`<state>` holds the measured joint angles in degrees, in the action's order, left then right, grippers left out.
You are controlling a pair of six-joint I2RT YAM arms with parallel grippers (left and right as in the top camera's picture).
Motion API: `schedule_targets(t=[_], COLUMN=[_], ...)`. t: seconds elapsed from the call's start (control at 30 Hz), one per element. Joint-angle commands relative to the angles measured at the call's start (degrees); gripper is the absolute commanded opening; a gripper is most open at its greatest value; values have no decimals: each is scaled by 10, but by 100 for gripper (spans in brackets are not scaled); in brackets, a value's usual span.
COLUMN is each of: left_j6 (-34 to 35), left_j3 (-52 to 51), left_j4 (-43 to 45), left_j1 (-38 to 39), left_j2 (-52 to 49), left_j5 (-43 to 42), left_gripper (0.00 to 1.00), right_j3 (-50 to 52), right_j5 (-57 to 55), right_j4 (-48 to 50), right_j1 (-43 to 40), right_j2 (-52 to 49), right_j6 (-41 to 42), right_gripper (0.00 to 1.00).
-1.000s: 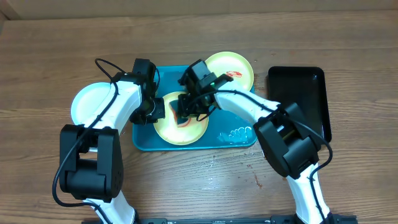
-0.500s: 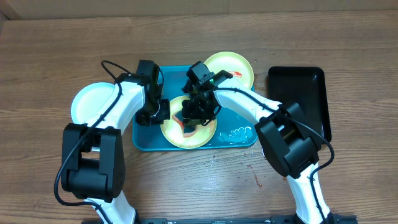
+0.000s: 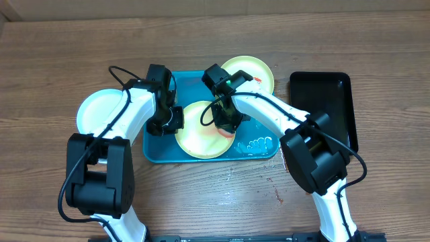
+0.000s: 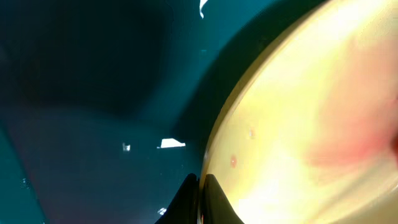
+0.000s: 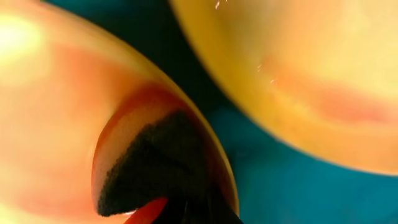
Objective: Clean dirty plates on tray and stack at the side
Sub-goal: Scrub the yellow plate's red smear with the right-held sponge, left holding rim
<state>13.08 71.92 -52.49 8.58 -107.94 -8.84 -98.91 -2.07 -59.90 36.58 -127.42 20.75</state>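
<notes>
Your overhead view is bright, even and sharp, with only soft shadows under the arms [image 3: 127, 111] on the table [image 3: 376, 40]. Both wrist views are too close and partly blurred. On the left, the plate [image 4: 311, 124] glows washed-out and the tray [image 4: 74, 93] is shadowed, with white glints. On the right, the sponge [image 5: 155, 162] is a dark smear.

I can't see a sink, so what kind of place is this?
Probably a robot practice lab, not a kitchen: two robot arms work at a wooden table, the right gripper holding a sponge on a yellow-green plate in a turquoise tray.
</notes>
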Motion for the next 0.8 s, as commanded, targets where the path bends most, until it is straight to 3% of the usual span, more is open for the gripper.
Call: schedule_targets(t=[0.0, 0.27, 0.77], left_j6=[-9, -9, -14], left_j3=[5, 5, 5], left_j4=[-4, -6, -8], left_j1=[-10, -10, -10], left_j2=[-4, -4, -4], left_j5=[22, 22, 13], left_gripper=[4, 4, 4], right_j3=[-4, 4, 4], right_j5=[-35, 156, 397], right_j4=[19, 118, 170], right_j1=[-6, -5, 8], right_j2=[4, -29, -69], right_j6=[5, 1, -59], right_gripper=[4, 4, 4])
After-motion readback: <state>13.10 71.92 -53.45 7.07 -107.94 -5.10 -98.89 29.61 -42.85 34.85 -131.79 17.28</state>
